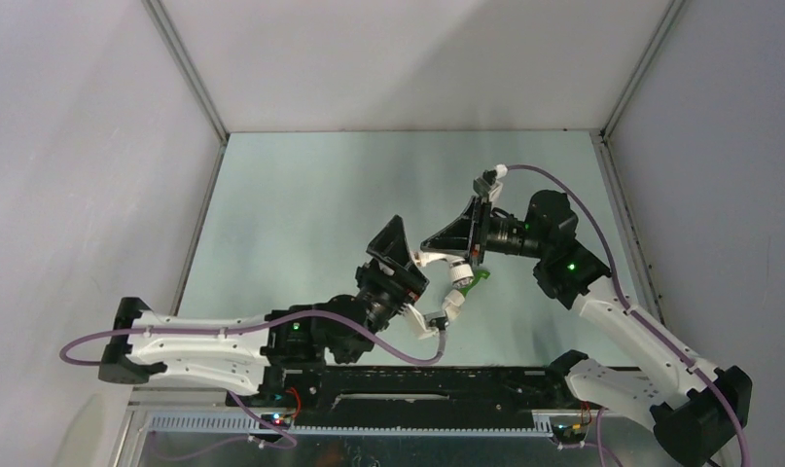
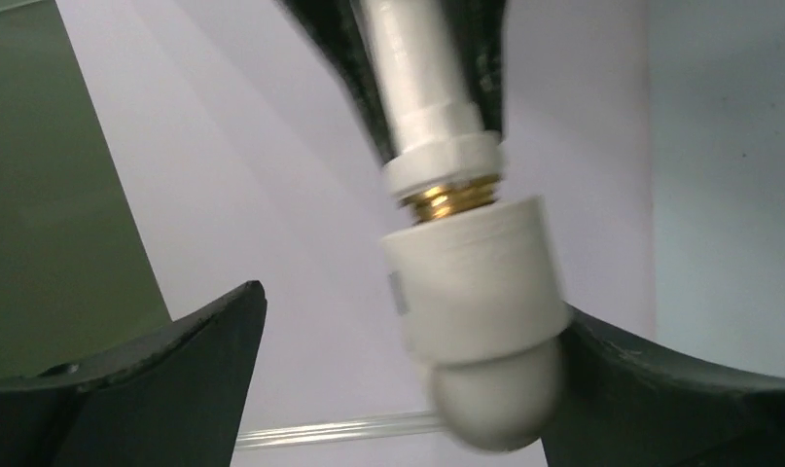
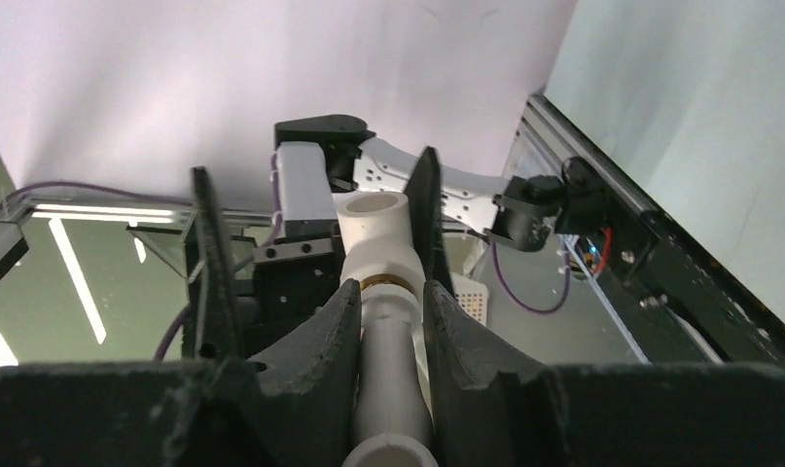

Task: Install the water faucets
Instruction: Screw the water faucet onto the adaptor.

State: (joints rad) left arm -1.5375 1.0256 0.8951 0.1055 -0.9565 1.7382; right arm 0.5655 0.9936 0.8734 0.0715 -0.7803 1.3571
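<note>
Pale green desk (image 1: pixel 301 214), both arms meeting in the air over the middle of it, so this looks like the screw-together step, not a pickup. The right pincer (image 3: pixel 390 297) is clenched on a white pipe (image 3: pixel 388 389). At the pipe's far end sits a chunky white fitting (image 2: pixel 476 282), and a bit of brass thread (image 2: pixel 451 197) shows between them, so the joint probably isn't fully seated. The left pincer (image 2: pixel 412 302) is released, with one finger right against the fitting and the other well apart. The next move is probably to close on the fitting and twist while the right holds steady, keeping everything in line. No knob shows, so it's hard to say if this is the white faucet. The green faucet (image 1: pixel 481 279) lies on the desk, well below the joint, and a purple cable (image 1: pixel 417 358) loops close below.
</note>
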